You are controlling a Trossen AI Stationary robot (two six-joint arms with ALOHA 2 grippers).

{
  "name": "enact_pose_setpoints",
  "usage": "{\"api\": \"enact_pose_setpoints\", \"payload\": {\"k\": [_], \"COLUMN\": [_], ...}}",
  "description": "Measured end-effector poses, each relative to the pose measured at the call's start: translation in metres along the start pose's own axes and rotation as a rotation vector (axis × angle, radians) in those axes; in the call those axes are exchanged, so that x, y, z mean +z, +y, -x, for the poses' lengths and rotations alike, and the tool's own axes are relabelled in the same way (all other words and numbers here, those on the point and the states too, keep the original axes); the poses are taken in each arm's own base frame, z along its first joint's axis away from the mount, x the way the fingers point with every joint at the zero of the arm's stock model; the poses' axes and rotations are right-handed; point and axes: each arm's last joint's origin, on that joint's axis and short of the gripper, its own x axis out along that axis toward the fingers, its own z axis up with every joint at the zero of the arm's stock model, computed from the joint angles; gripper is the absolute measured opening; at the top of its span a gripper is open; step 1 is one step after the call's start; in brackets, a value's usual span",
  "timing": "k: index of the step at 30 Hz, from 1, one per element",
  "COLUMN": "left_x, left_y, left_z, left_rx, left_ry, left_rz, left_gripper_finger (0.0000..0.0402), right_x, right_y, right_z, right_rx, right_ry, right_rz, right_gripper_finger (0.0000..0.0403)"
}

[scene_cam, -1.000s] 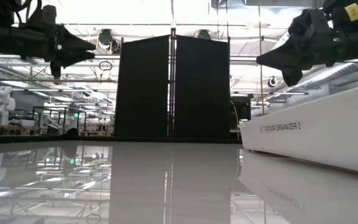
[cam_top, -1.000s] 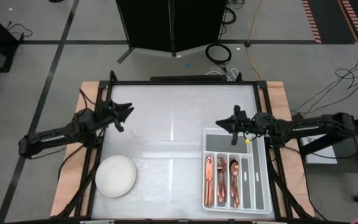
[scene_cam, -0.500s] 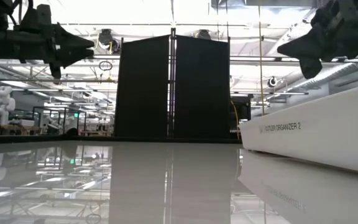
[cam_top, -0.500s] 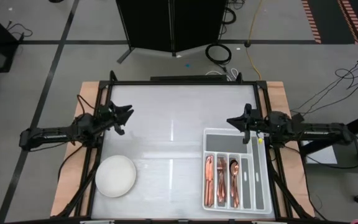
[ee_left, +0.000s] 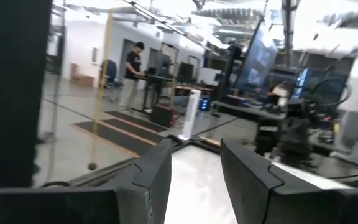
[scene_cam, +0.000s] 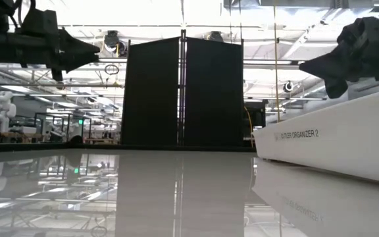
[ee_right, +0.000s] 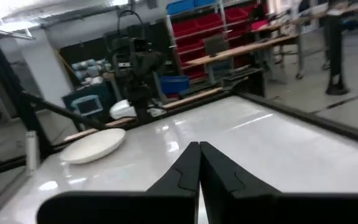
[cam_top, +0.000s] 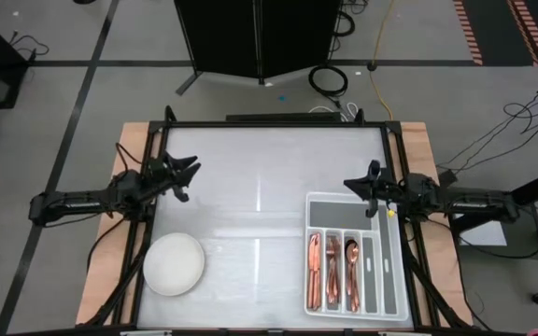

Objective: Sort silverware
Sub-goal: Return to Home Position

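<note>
Shows R gripper [cam_top: 353,184], fingers together, drawn back vs. 1 s ago past far-right corner of grey divided plastic tray [cam_top: 392,271] holding slim copper silverware [cam_top: 332,271]; L gripper [cam_top: 188,177], fingers apart, at left edge, so prob. sorted, arms homing.

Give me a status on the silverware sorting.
Done: the copper silverware lies in three slots of the cutlery organizer; no piece shows loose on the table or in the white bowl. In hand: nothing; the right gripper, jaws shut, hovers just past the organizer's end, the left gripper, jaws open, near the table's left edge. Left: seemingly only parking the arms.
</note>
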Motion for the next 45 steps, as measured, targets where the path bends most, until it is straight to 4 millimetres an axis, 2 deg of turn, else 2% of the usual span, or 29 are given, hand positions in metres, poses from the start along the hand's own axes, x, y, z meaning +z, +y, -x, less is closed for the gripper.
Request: {"api": "enact_pose_setpoints", "payload": {"k": [5, 8, 12, 45], "left_x": [-0.0016, -0.0034, -0.0063, -0.0076], "left_y": [0.0017, 0.0019, 0.0022, 0.0023], "left_z": [-0.0005, -0.0011, -0.0010, -0.0009], "left_rx": [0.059, 0.067, 0.065, 0.061], "left_ry": [0.010, 0.027, 0.057, 0.068], "left_rz": [-0.037, -0.053, -0.112, -0.109], "left_gripper_finger": [0.0138, 0.0138, 0.0138, 0.0138], "right_x": [-0.0058, -0.0066, -0.0077, -0.0077], "right_y": [-0.0041, -0.0055, -0.0054, -0.0055], "right_z": [0.0000, -0.0009, -0.0016, -0.0016], "right_rx": [-0.097, -0.141, -0.133, -0.138], "right_ry": [0.051, 0.052, 0.066, 0.065], "right_rz": [0.109, 0.092, 0.081, 0.078], "right_gripper_finger": [0.0000, 0.0000, 0.0000, 0.0000]}}
